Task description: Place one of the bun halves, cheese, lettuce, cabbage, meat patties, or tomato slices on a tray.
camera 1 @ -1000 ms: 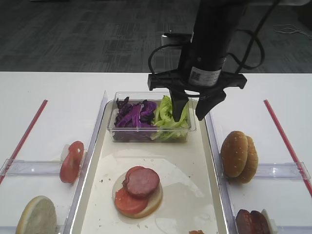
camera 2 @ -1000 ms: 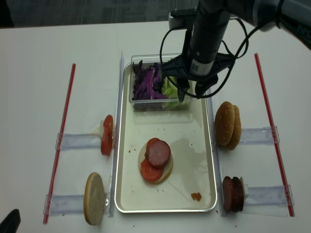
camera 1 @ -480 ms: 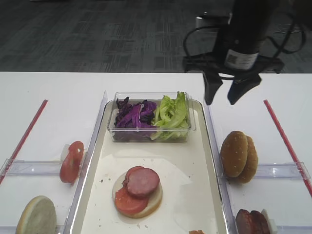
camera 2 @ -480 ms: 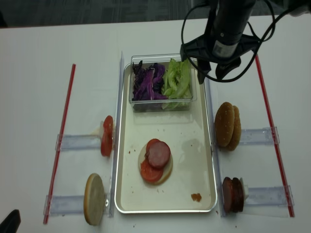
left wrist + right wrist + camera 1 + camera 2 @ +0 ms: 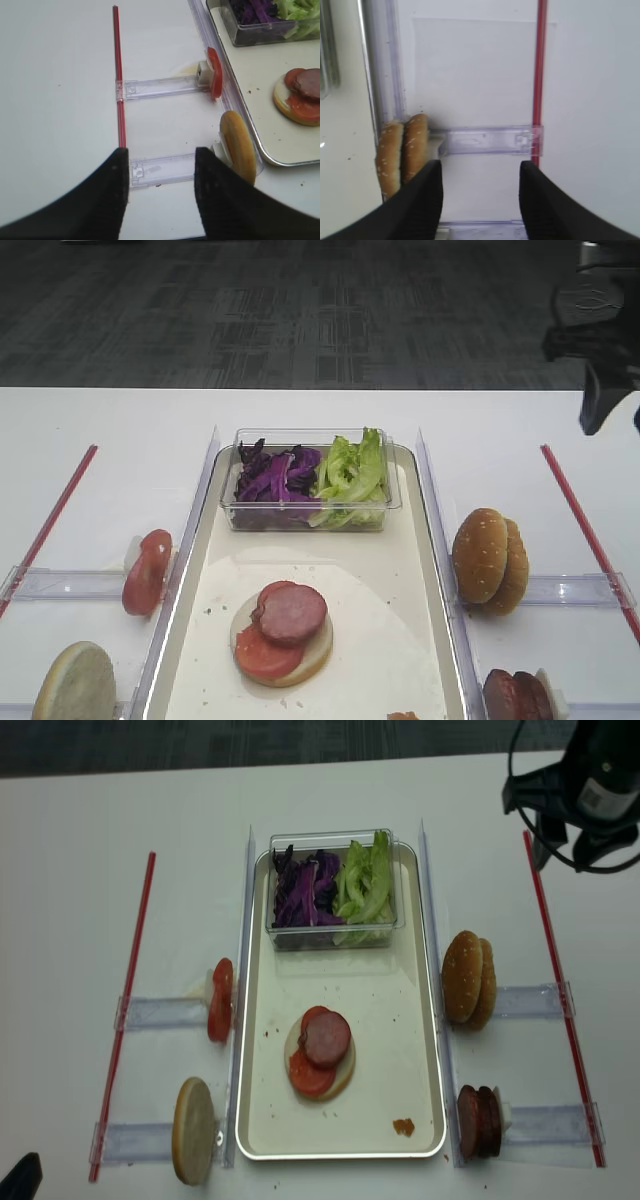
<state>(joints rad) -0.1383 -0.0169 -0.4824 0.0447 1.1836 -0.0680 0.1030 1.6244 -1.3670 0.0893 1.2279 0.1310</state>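
The right gripper (image 5: pixel 563 852) hangs with jaws spread and nothing between them, above the table (right of the tray (image 5: pixel 412 1020)). The clear box (image 5: pixel 335 935) holds cabbage (image 5: pixel 305 890) and lettuce (image 5: pixel 365 885). On the tray sits one bun bottom (image 5: pixel 340 1072) carrying two tomato slices (image 5: pixel 308 1074) and one meat patty (image 5: pixel 328 1037).

The long cream tray (image 5: pixel 420 1020) lies lengthwise, and on it a pale bun bottom (image 5: pixel 343 1072) carries two tomato slices (image 5: pixel 303 1077) under a meat patty (image 5: pixel 327 1036). At its far end lie purple cabbage (image 5: pixel 305 890) and green lettuce (image 5: pixel 365 885), side by side. Two sesame bun tops (image 5: pixel 468 977) stand on edge right of the tray, dark patties (image 5: pixel 478 1120) nearer, with a tomato slice (image 5: pixel 220 1000) and a bun half (image 5: pixel 194 1128) on edge to its left.
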